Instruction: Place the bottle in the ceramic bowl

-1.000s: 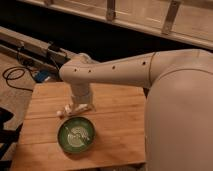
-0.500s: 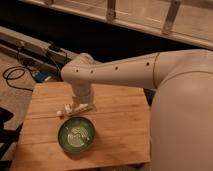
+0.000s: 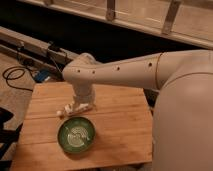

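Observation:
The small white bottle (image 3: 66,110) lies on its side on the wooden table (image 3: 120,130), just behind the bowl's rim. The green ceramic bowl (image 3: 76,135), with a pale swirl inside, stands at the front left of the table with nothing in it. My gripper (image 3: 81,105) hangs down from the white arm (image 3: 115,75), well above the table at the bottle's right end. The wrist hides part of the bottle. I cannot tell whether the gripper touches it.
The table's left edge (image 3: 26,120) is close to the bowl and bottle. Black cables (image 3: 15,77) lie on the floor to the left. A metal rail (image 3: 30,47) and a dark ledge run behind the table. My white body (image 3: 185,125) fills the right side.
The arm's elbow has shifted slightly to the right and up. The bottle and the bowl have stayed in place.

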### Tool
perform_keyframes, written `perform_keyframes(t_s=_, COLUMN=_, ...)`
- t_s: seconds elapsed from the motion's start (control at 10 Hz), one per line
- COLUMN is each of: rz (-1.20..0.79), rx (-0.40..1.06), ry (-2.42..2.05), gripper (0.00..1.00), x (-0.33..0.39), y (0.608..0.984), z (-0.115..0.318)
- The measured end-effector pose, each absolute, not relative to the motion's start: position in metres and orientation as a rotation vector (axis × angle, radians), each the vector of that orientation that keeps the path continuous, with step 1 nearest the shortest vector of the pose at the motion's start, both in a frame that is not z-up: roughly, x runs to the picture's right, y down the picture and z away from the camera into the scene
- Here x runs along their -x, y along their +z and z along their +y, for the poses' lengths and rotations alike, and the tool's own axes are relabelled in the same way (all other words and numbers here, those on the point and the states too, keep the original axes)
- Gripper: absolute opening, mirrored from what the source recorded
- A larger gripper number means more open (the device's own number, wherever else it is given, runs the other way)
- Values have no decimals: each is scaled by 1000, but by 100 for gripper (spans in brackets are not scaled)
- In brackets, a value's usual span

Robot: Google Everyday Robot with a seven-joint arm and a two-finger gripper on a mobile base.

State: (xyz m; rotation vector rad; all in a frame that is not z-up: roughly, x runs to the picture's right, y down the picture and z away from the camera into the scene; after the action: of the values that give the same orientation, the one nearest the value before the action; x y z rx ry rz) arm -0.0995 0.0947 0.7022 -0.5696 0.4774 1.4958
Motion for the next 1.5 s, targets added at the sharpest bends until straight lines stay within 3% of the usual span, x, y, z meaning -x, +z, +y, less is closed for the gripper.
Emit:
perform_keyframes(t_s=0.8, rz=462, rx=568, ry=1492, gripper=65, x=102, y=702, z=92)
perform_keyframes(t_s=1.5, rz=184, rx=624, ry=832, gripper=65, x=156, y=740, z=22)
